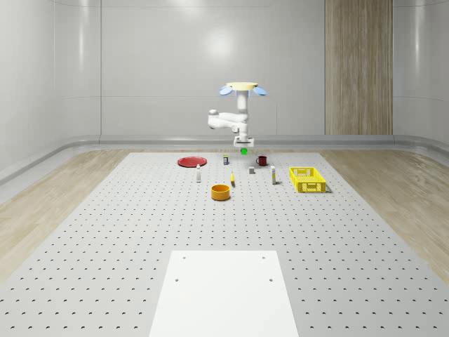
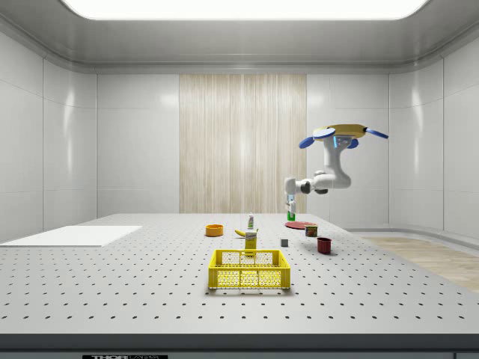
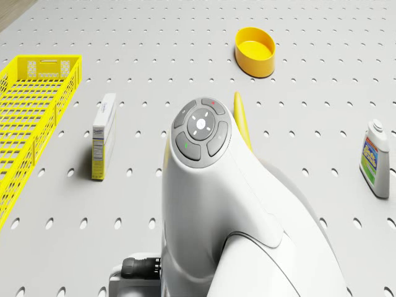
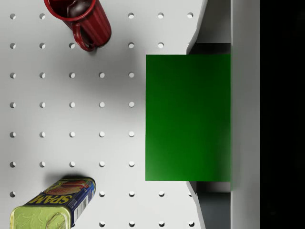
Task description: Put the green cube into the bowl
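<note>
The green cube hangs in the air above the far part of the table, with my gripper shut on it. In the wrist view the green cube sits between the two fingers, which press on opposite faces. The orange-yellow bowl stands on the table nearer the camera, apart from the cube, and appears again as the bowl and the bowl. The drone hovers over the table's far part with the arm hanging below it. From the side, the cube is under the gripper.
Below the gripper stand a red mug and a Spam can. A red plate, a yellow basket, a banana, a bottle and a small box surround the bowl. A white mat lies near the front.
</note>
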